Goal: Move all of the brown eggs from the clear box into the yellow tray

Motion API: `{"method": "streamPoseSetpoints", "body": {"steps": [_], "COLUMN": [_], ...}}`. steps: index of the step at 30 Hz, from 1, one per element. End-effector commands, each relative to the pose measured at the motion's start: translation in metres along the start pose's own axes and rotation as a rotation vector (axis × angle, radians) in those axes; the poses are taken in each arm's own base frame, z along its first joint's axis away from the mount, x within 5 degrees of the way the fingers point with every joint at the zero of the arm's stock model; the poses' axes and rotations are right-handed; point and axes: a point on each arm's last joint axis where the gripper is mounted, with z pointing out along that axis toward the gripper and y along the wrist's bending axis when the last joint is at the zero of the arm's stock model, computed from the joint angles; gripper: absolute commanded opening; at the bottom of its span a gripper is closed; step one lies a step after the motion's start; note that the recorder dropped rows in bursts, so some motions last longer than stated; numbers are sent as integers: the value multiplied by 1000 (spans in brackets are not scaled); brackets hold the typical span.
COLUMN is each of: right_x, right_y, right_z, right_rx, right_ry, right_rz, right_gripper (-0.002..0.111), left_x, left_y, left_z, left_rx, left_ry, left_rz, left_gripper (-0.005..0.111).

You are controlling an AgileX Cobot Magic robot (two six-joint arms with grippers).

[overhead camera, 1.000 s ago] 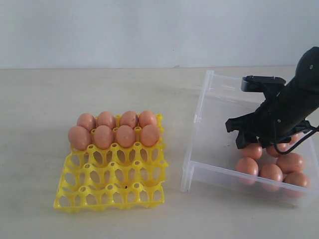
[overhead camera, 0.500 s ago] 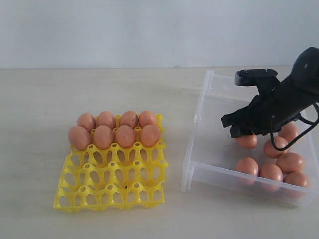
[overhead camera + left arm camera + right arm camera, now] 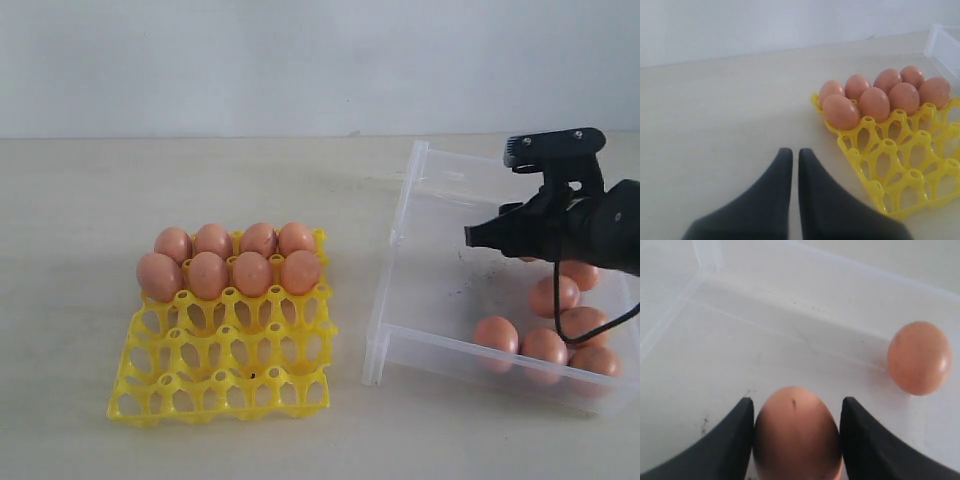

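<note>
My right pincer (image 3: 796, 405) is clamped on one brown egg (image 3: 797, 437), a finger pressed to each flank and the rounded end poking out past the tips. It hangs above the floor of the clear box (image 3: 398, 235), apart from the loose egg (image 3: 919, 357) lying off to one side. A cluster of remaining eggs (image 3: 545, 345) sits in the box's near right corner, below my wrist. The yellow tray (image 3: 220, 395) stands on the desk (image 3: 100, 200) just left of the box, with eight eggs (image 3: 230, 262) filling its two far rows and the empty cups (image 3: 225, 350) of the three near rows waiting. To do this carry well, I judge I should hold the squeeze exactly as it is: any harder risks the shell, any looser and the smooth egg may slide forward out of the tips. I want enough height that the egg's underside passes over the box's left wall, then a level, unhurried crossing. I would aim for an empty cup in the row next to the filled ones, come straight down between the posts without nudging the seated eggs, and let go only once the egg rests in its cup. My left pincer (image 3: 795, 157) is closed on nothing, its fingers almost together, hovering over the desk beside the tray on the side away from the box, out of the way.
</note>
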Motion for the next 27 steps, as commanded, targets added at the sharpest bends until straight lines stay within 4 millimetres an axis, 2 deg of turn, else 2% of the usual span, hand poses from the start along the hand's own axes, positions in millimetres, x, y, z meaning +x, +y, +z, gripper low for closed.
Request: {"method": "streamPoseSetpoints", "body": {"steps": [1, 10, 16, 19, 21, 27], "right_x": [0, -12, -6, -1, 7, 3], "right_y": [15, 33, 38, 37, 40, 71], "right_z": [-8, -20, -42, -56, -60, -70], "right_rx": [-34, -212, -322, -362, -411, -661], "right_ry": [-87, -303, -553, -680, -650, -651], "right_rz": [-154, -162, -138, -70, -74, -94], "right_gripper": [0, 0, 0, 0, 0, 0], "left_x": [0, 0, 0, 0, 0, 0], "left_y": [0, 0, 0, 0, 0, 0], "left_z": [0, 0, 0, 0, 0, 0], "left_rx": [5, 5, 5, 5, 5, 5], "left_ry": [-4, -4, -4, -4, -4, -4], "left_rz": [-5, -5, -5, -5, -5, -5], "left_gripper": [4, 4, 4, 4, 4, 4]}}
